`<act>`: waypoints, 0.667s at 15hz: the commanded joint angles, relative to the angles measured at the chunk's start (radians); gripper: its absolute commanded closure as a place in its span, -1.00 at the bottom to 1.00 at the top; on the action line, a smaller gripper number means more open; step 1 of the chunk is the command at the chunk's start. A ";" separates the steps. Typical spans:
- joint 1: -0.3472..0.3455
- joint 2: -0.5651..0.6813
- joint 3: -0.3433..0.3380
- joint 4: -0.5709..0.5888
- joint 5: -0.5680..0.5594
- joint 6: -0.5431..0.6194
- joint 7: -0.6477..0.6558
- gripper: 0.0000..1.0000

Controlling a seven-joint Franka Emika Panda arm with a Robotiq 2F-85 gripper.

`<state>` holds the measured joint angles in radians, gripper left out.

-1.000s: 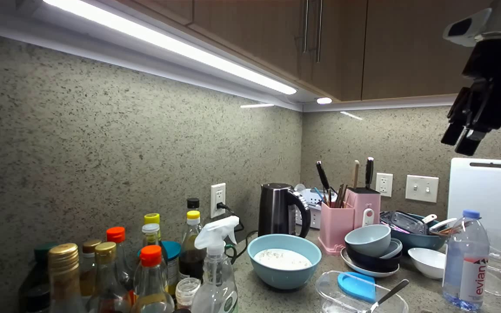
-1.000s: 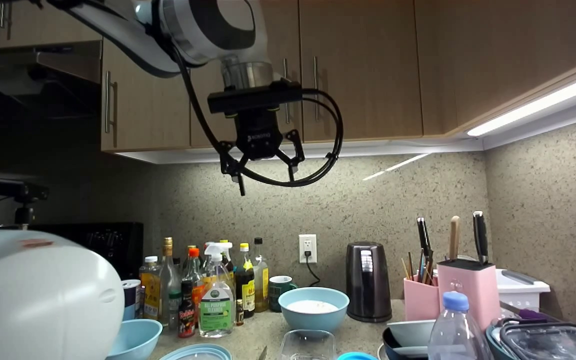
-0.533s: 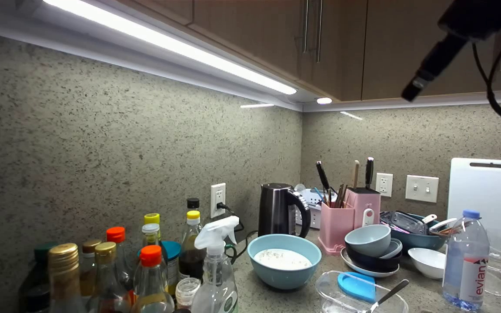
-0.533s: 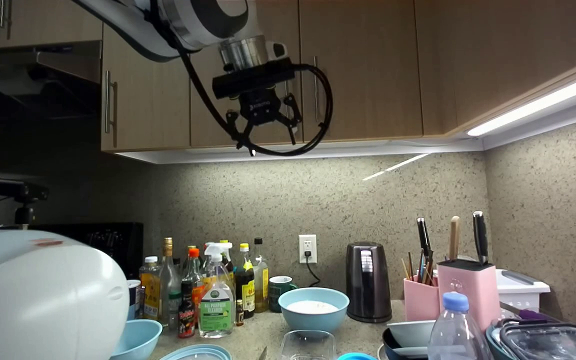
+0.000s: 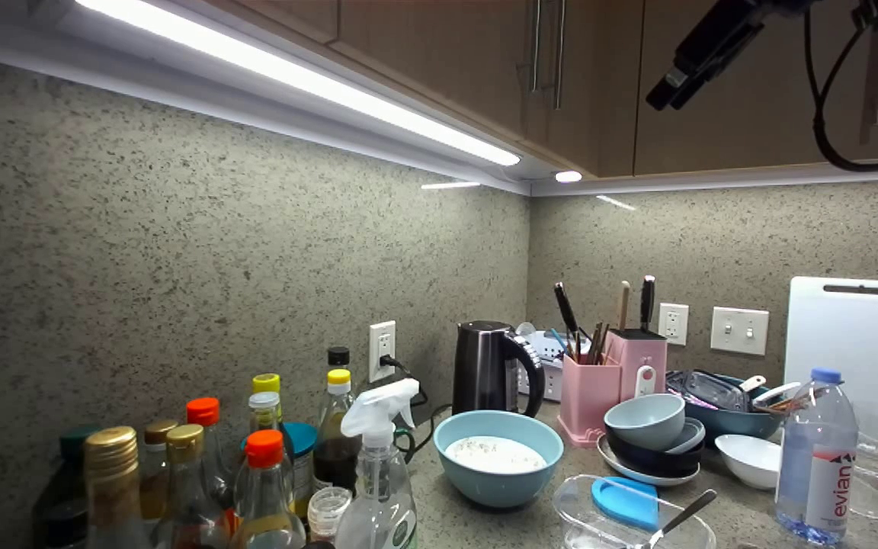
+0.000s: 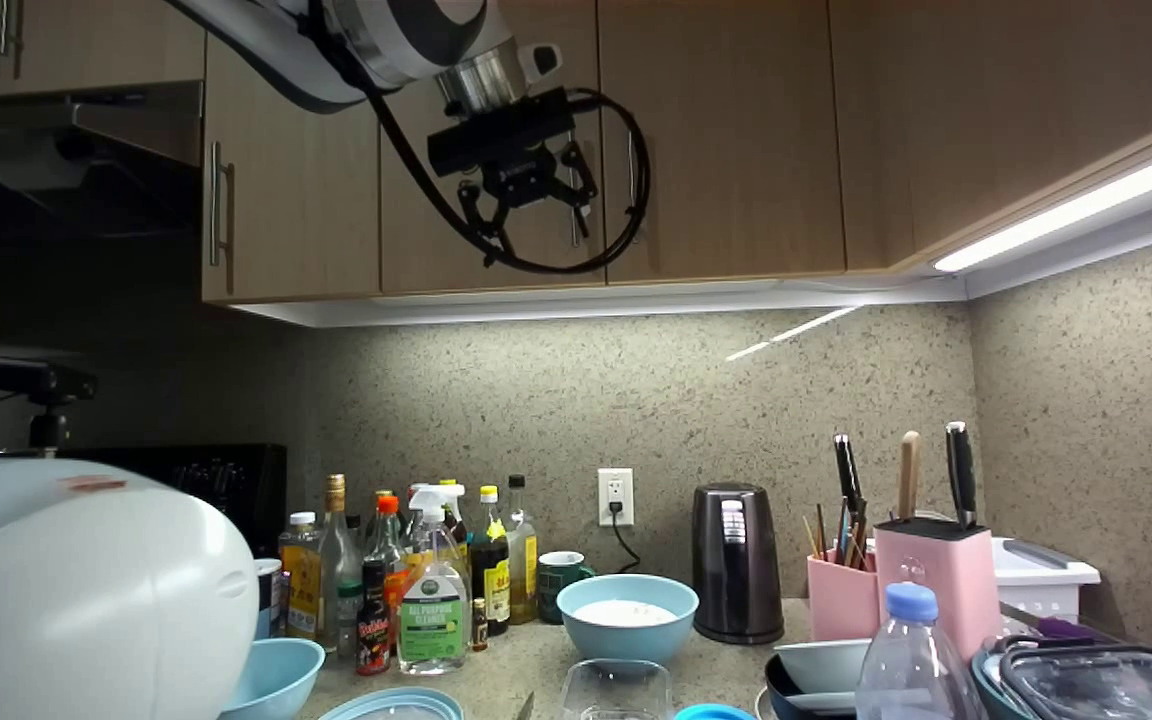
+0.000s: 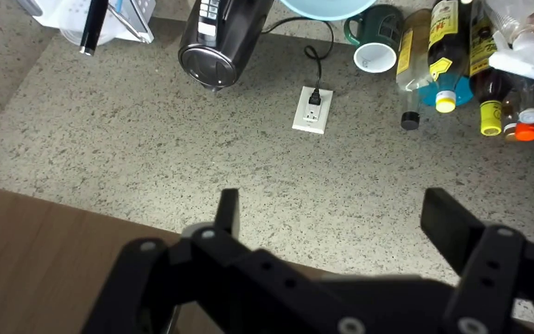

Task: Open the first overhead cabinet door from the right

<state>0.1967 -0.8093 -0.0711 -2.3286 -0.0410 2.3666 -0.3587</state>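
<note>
The rightmost overhead door (image 6: 736, 130) on the back wall is wooden and shut. Its vertical metal handle (image 6: 632, 172) is by its left edge, partly covered by my cable loop; the handle also shows in an exterior view (image 5: 559, 57). My gripper (image 6: 539, 237) is open and empty, tilted, in front of the adjoining door (image 6: 416, 270), left of that handle and apart from it. It hangs at cabinet height in an exterior view (image 5: 671, 95). In the wrist view, the gripper (image 7: 332, 208) has its fingers wide apart with only the wall behind them. A wooden cabinet surface (image 7: 40, 250) shows at lower left.
The adjoining door's handle (image 6: 573, 215) is partly behind my gripper. A side-wall cabinet (image 5: 751, 91) meets the corner. Below are bottles, a spray bottle (image 6: 433, 600), a blue bowl (image 6: 626, 640), a kettle (image 6: 736, 560), a knife block (image 6: 936, 580) and a water bottle (image 6: 911, 660).
My gripper has risen from below the cabinets' lower edge to door height and tilted. In an exterior view it has moved up and left. The jaws stay open; the doors have not moved.
</note>
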 commanded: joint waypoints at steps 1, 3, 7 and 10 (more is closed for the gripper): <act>0.001 0.060 -0.002 0.039 0.080 0.050 0.098 -1.00; -0.005 0.113 0.000 0.081 0.126 0.119 0.159 -1.00; -0.042 0.207 0.027 0.171 0.143 0.309 0.260 -1.00; -0.029 0.194 0.016 0.159 0.134 0.283 0.237 -1.00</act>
<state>0.1790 -0.6168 -0.0641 -2.1724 0.0819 2.6523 -0.1146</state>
